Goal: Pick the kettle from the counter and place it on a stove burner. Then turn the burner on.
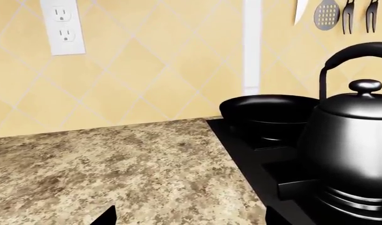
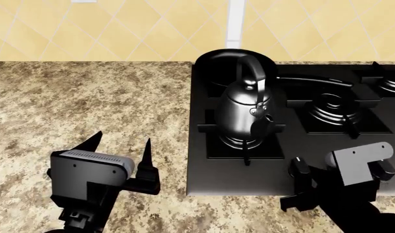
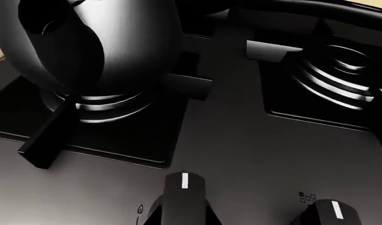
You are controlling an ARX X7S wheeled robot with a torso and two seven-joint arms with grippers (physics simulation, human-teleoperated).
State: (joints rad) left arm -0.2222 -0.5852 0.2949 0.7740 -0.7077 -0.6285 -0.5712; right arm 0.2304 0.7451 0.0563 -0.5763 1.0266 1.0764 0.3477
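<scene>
A kitchen: gas stove [image 2: 249, 174], granite counter [image 2: 87, 102], hanging utensils [image 1: 341, 14].

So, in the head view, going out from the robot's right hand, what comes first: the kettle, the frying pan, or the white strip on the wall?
From the right hand:
1. Kettle, on the front-left burner.
2. Frying pan, behind the kettle.
3. White strip, up on the tiled wall.

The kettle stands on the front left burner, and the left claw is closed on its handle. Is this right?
Not quite. The kettle does stand on the front left burner, but the head view shows the left claw open over the counter, well apart from the handle.
</scene>
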